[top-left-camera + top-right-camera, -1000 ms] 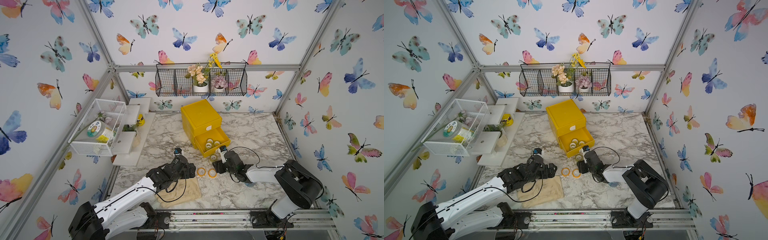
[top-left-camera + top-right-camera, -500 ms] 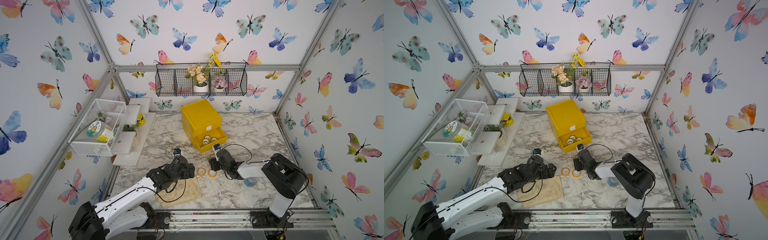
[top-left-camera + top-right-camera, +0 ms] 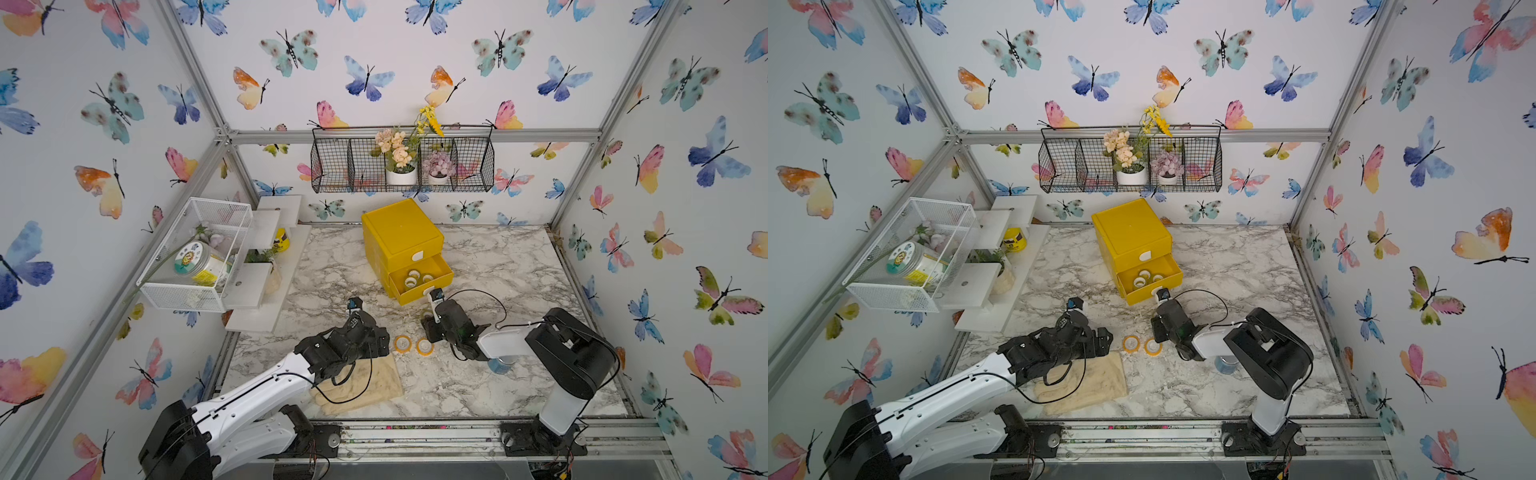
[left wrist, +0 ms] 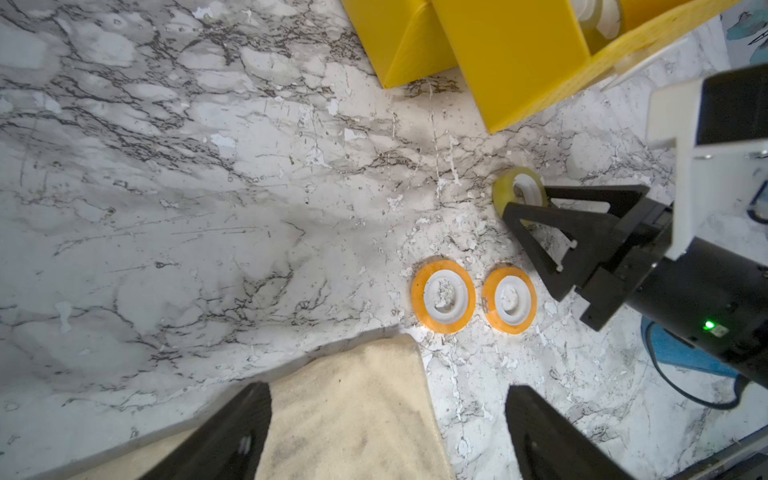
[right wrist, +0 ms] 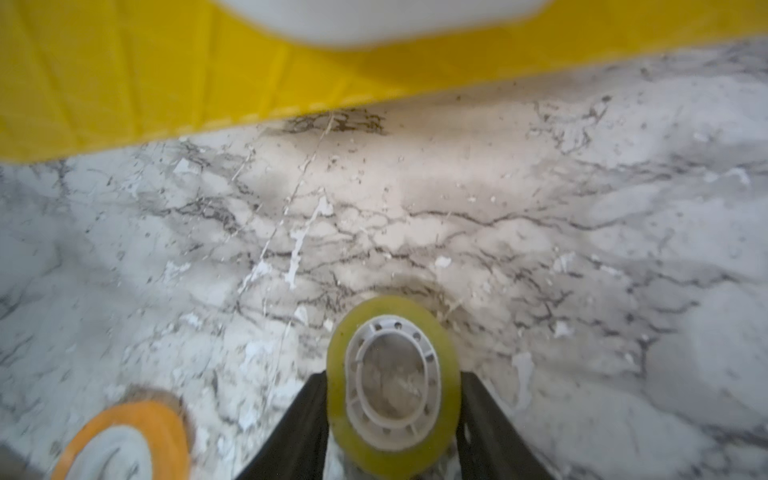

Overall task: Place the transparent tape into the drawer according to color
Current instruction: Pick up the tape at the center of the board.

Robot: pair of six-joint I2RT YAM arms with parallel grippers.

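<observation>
Right pincer [image 5: 392,376] is clamped on a yellow-green tape ring [image 5: 395,461], one black finger on each side of the roll, both touching it. The ring is tipped up on edge, white hub facing the wrist camera. It sits low at the tabletop [image 3: 498,266]; can't tell if it's clear of the surface.

Location: just in front of the pulled-out lower drawer [image 3: 411,297] of the yellow drawer cabinet [image 3: 401,232], outside it. The drawer holds at least three stored tape rings [image 3: 413,274]. Their white hubs show, but the tint is hard to read against the yellow.

On the robot's side of the held ring, two orange rings lie flat side by side, not touching each other. The right orange tape ring [image 3: 424,347] is just beside the right pincer's fingers, with the left orange tape ring [image 3: 402,344] next to it.

Left pincer [image 4: 386,390] is spread wide, gripping nothing. It hangs over the edge of a beige cloth [image 4: 353,399], near the orange pair but apart from them.

Blue-grey round tin [image 3: 500,366] is partly hidden under the right arm.
</observation>
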